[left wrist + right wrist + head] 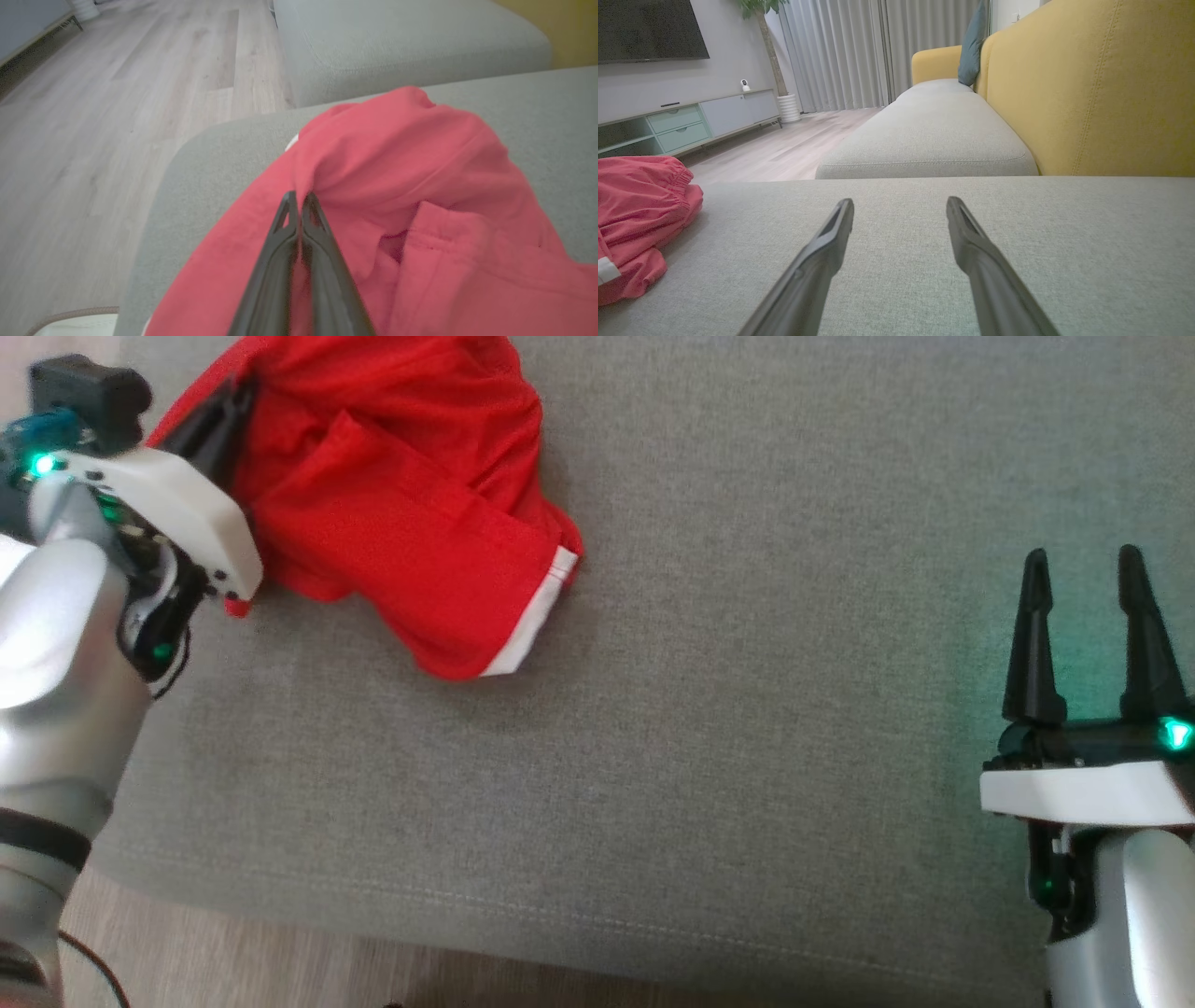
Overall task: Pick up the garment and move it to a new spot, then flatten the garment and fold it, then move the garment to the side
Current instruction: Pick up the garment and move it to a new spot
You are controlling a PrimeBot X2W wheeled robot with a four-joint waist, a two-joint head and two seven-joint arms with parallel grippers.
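While the left fingers (pixel 280 261) pinch shut on the crumpled red fabric garment (pixel 420 154), the head view shows its white-trimmed end (pixel 527 625) pointing toward the spread, empty right fingers (pixel 1034 644).

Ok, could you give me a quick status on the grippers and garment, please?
Left gripper shut on red garment, bunched on grey cushion. Right gripper open, apart from it. Nothing seen in the way.

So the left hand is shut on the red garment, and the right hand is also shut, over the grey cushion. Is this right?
Not quite: the right hand is open, spread wide over the grey cushion, as the right wrist view shows. The left hand is indeed shut on the red garment.
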